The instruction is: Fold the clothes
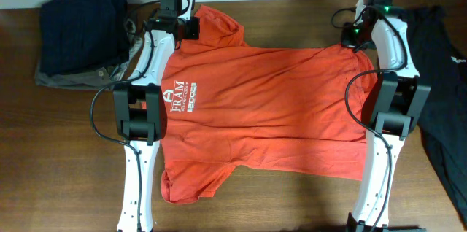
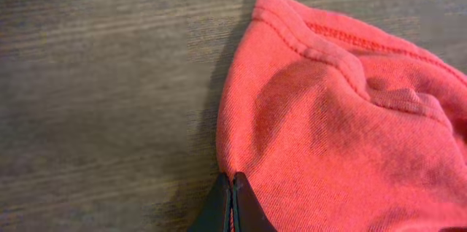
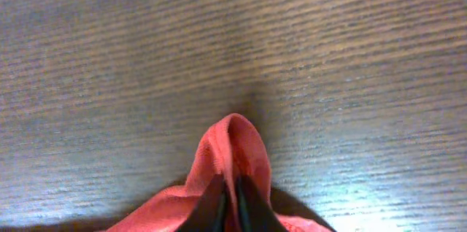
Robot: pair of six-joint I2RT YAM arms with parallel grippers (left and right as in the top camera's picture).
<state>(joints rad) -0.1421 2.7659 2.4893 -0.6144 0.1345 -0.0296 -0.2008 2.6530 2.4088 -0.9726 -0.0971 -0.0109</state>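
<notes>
Nearest you, both arms rise from the near edge of the tabletop (image 1: 292, 203). The left arm (image 1: 139, 152) crosses the neck end of the T-shirt, and the right arm (image 1: 379, 159) crosses its hem end.

The orange-red T-shirt (image 1: 270, 108) lies spread across the middle of the wood, printed side up, with the neck end to your left and the hem to your right. Its near sleeve (image 1: 191, 181) sits loosely rumpled close to the left arm. Farther in, the white chest lettering (image 1: 182, 95) shows just beside that arm's elbow. The collar itself is hidden under the arm.

At the far side of the shirt, the far sleeve (image 1: 219, 22) bunches up where your left fingers (image 2: 221, 206) meet it. In the left wrist view they are pressed together on the cloth's edge, with a sliver of red caught between the tips. The stitched sleeve hem curves away beyond them.

Your right fingers (image 3: 211, 206) are at the far hem corner. They are nearly closed and pinch a small fold of red fabric that peaks up above the tips, with bare wood beyond.

Along the right edge, a black garment (image 1: 438, 86) lies just beside the right arm. Farthest off, at the far left corner, a folded navy garment (image 1: 80, 20) rests on a grey garment (image 1: 69, 77), close to the left arm's wrist.
</notes>
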